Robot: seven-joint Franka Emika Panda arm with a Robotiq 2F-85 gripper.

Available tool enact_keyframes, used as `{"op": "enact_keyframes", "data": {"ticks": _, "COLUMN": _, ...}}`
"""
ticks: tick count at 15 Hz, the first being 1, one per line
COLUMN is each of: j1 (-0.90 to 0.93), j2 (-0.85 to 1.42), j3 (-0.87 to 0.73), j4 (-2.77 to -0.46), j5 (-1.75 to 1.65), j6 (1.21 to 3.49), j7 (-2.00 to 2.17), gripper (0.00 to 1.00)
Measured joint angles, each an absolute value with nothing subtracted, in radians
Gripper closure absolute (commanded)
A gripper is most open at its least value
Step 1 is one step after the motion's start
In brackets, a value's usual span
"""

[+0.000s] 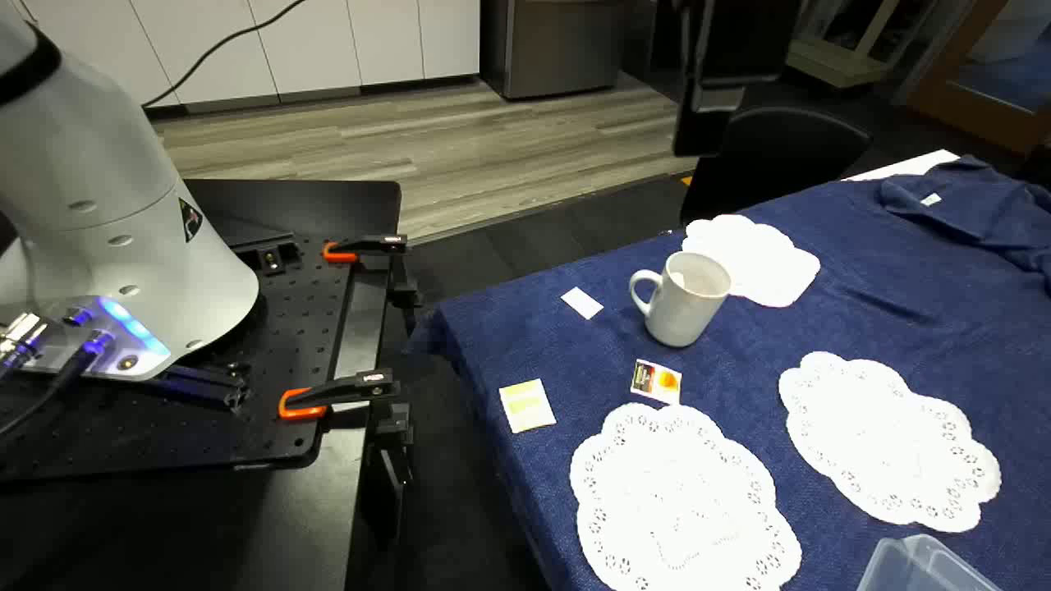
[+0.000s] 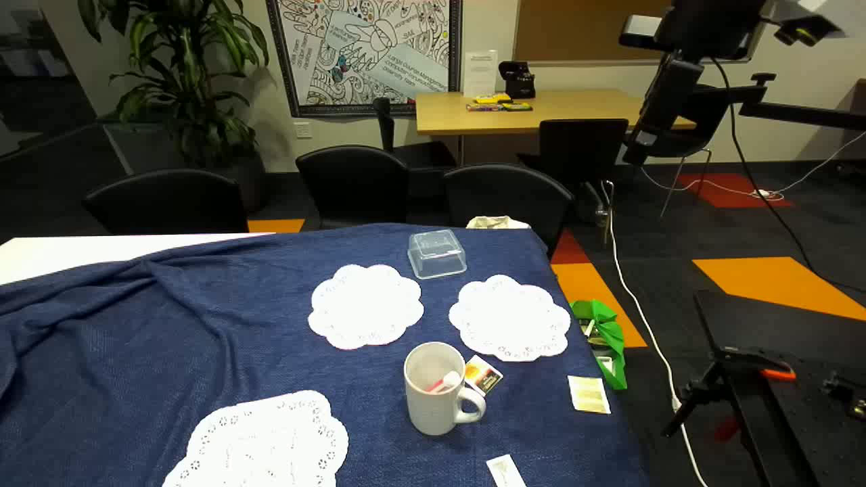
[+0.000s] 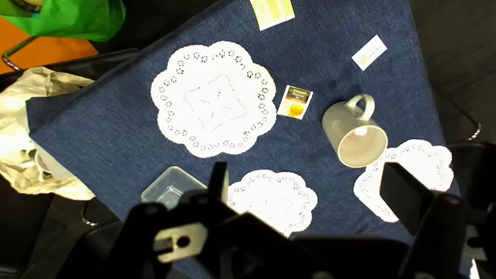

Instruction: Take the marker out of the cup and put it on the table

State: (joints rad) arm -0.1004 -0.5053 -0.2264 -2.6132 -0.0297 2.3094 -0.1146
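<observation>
My gripper (image 3: 305,178) hung released above the table (image 3: 317,58), its two fingers (image 3: 399,193) spread wide, well apart from the cup (image 3: 337,122). In an exterior view I had my gripper (image 1: 698,135) at about twelve o'clock from the cup. In an exterior view the marker (image 2: 444,383) leaned inside the cup, its white end pointing toward two o'clock and its reddish stretch toward eight. How deep it reached I could not tell. The cup stood upright on the table's navy covering, at three o'clock from the centre of my wrist view, its handle turned toward one.

Counting from the cup in that view, a white packet (image 3: 369,52) lay at twelve o'clock, a yellow packet (image 3: 273,11) at eleven, and a tea packet (image 3: 295,101) near but apart, at ten. A lace doily (image 3: 215,99) spread between nine and ten, a second doily (image 3: 279,201) between seven and eight, and a third doily (image 3: 428,159) near, at four. A clear tub (image 3: 172,184) sat well apart, between eight and nine.
</observation>
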Motion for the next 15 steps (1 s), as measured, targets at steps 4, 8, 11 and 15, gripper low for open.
{"op": "enact_keyframes", "data": {"ticks": 4, "j1": -0.100, "j2": -0.505, "j3": -0.226, "j4": -2.613, "j5": -0.030, "j6": 2.309, "j7": -0.115, "gripper": 0.00}}
{"op": "enact_keyframes", "data": {"ticks": 8, "j1": -0.100, "j2": -0.505, "j3": -0.226, "j4": -2.613, "j5": -0.030, "j6": 2.309, "j7": -0.115, "gripper": 0.00}}
{"op": "enact_keyframes", "data": {"ticks": 11, "j1": -0.100, "j2": -0.505, "j3": -0.226, "j4": -2.613, "j5": -0.030, "j6": 2.309, "j7": -0.115, "gripper": 0.00}}
{"op": "enact_keyframes", "data": {"ticks": 15, "j1": -0.101, "j2": -0.499, "j3": -0.192, "j4": -2.606, "j5": -0.032, "j6": 2.309, "j7": -0.114, "gripper": 0.00}}
